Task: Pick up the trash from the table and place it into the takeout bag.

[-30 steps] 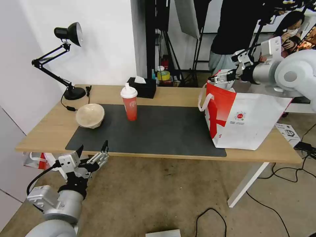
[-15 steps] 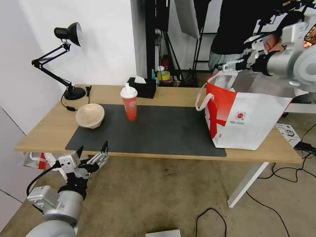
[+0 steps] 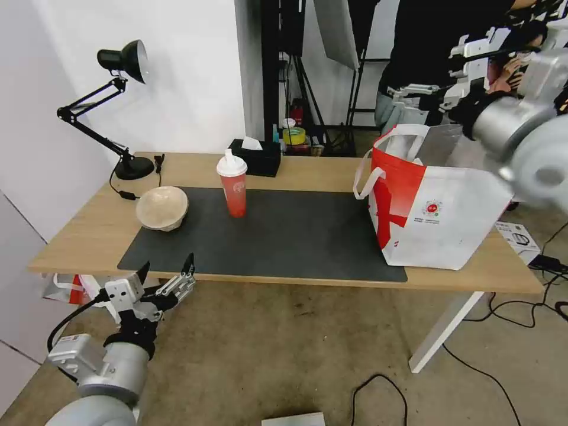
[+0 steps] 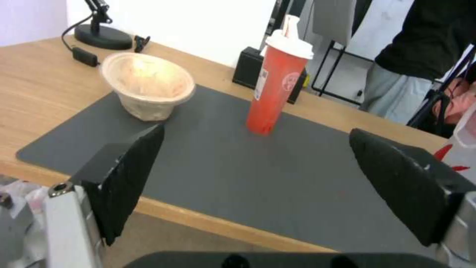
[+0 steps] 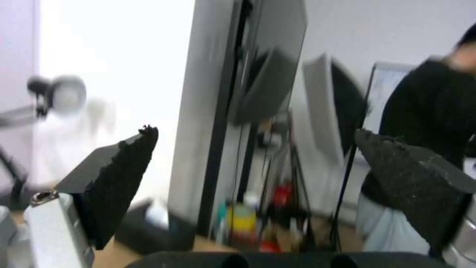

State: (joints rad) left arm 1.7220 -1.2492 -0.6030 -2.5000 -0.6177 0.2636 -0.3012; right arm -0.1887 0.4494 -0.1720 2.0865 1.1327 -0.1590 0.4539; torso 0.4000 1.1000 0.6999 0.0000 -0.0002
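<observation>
On the dark mat of the table [image 3: 296, 171], a beige pulp bowl [image 3: 162, 207] [image 4: 148, 85] lies tilted at the left. A red white-lidded cup [image 3: 233, 186] [image 4: 277, 78] stands upright near the middle. At the table's right end the takeout bag [image 3: 438, 204] stands with its foil-lined mouth open. My right gripper [image 3: 405, 92] [image 5: 255, 132] hangs open and empty in the air above the bag's far rim. My left gripper [image 3: 167, 266] [image 4: 256, 131] is open and empty, low in front of the table's front edge, facing the bowl and cup.
A black desk lamp [image 3: 127, 59] stands at the back left corner and a black tissue box [image 3: 255, 157] sits behind the cup. A person in black [image 3: 432, 47] stands behind the bag among light stands. Cables [image 3: 378, 390] lie on the floor.
My right gripper has risen from the bag's rim to well above it, and the bag's top has settled slightly. The left arm, bowl and cup have not moved.
</observation>
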